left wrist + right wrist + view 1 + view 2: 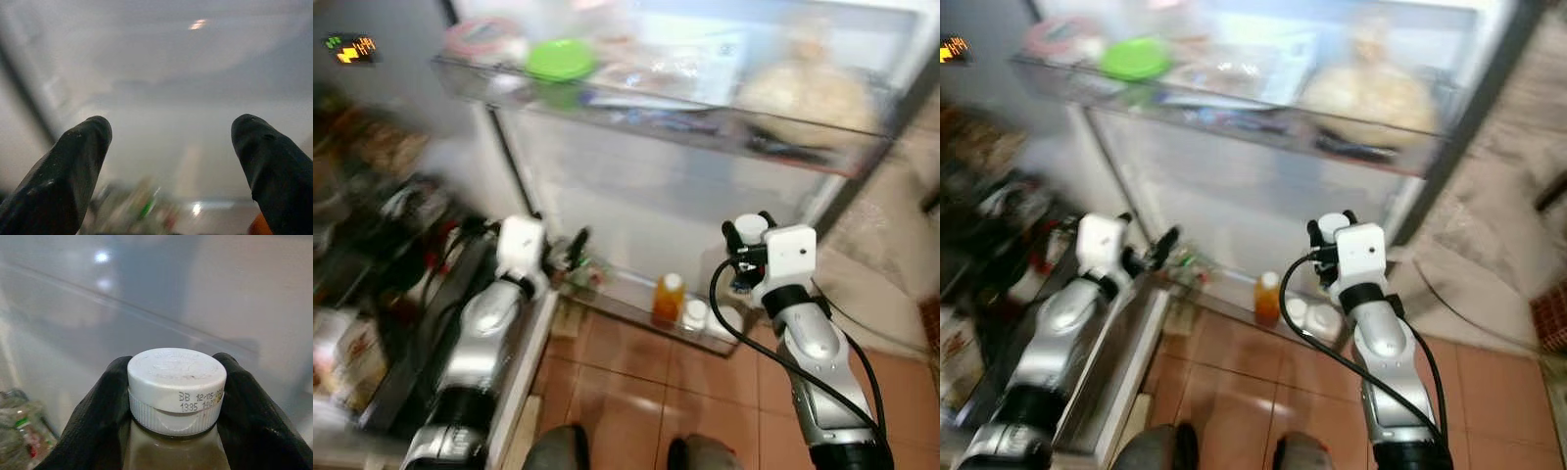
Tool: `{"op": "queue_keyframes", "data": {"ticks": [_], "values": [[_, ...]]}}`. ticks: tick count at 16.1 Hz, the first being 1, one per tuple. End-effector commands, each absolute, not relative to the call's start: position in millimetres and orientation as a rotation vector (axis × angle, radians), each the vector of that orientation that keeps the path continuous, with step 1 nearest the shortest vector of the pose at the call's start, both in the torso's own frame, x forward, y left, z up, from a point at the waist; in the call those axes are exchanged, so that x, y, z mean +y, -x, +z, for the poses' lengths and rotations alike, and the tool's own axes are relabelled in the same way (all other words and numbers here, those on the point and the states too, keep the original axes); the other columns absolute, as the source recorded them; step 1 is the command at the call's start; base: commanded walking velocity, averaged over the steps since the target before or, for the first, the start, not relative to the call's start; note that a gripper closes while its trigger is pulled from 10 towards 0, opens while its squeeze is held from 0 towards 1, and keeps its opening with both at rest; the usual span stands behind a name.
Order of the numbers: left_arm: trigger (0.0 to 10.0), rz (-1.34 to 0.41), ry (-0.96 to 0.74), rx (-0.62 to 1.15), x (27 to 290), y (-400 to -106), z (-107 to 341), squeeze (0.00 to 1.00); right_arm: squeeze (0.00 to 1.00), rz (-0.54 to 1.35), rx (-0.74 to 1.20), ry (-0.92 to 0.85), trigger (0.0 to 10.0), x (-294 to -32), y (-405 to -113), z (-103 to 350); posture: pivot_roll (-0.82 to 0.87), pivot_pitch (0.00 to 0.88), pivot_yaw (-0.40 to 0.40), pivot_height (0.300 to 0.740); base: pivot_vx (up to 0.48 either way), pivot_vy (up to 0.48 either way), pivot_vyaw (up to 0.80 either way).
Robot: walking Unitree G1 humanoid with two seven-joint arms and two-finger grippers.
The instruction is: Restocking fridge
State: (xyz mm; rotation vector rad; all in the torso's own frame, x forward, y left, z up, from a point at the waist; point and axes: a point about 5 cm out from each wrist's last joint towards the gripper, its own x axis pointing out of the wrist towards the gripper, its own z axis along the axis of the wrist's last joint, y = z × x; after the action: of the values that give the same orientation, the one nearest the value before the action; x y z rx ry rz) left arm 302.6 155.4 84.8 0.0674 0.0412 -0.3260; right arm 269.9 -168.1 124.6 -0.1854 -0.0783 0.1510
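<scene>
The left gripper [570,251] is raised toward the fridge door's lower shelf [617,294], fingers [73,166] spread apart with nothing between them. On that shelf stand an orange bottle [668,297] and two white-capped ones just beside it. The right gripper [176,401] is held up before the open door, its arm bent upward, fingers clamped on either side of a bottle [173,431] just under its white cap [176,382]. Above, the upper shelf [656,122] is crowded; a green lid [558,59] sits at its left. Tiled floor [636,372] lies open below.
</scene>
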Motion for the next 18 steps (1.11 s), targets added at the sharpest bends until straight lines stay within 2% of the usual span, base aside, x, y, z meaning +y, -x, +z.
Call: {"op": "queue_keyframes", "data": {"ticks": [1, 4, 12, 18], "values": [[10.0, -0.282, -0.056, 0.036, 163.4, -299.6, 87.6, 0.0, 0.0, 0.17, -0.13, 0.186, 10.0, -164.2, -273.2, 134.1, -0.02, 0.089, 0.034, 0.74, 0.0, 0.0, 0.79], [10.0, -0.251, -0.054, 0.062, 163.9, -283.6, 84.3, 0.0, 0.0, 0.2, -0.143, 0.171, 10.0, -157.9, -277.5, 135.8, 0.0, 0.094, 0.024, 0.74, 0.0, 0.0, 0.79], [10.0, -0.223, -0.029, 0.074, 151.6, -276.3, 88.0, 0.0, 0.0, 0.233, -0.172, 0.138, 10.0, -146.5, -286.9, 140.6, 0.01, 0.106, 0.034, 0.74, 0.0, 0.0, 0.77], [10.0, -0.243, -0.02, 0.073, 143.7, -276.3, 90.0, 0.0, 0.0, 0.246, -0.183, 0.106, 10.0, -139.8, -290.5, 140.5, 0.02, 0.105, 0.031, 0.74, 0.0, 0.0, 0.0]]}}
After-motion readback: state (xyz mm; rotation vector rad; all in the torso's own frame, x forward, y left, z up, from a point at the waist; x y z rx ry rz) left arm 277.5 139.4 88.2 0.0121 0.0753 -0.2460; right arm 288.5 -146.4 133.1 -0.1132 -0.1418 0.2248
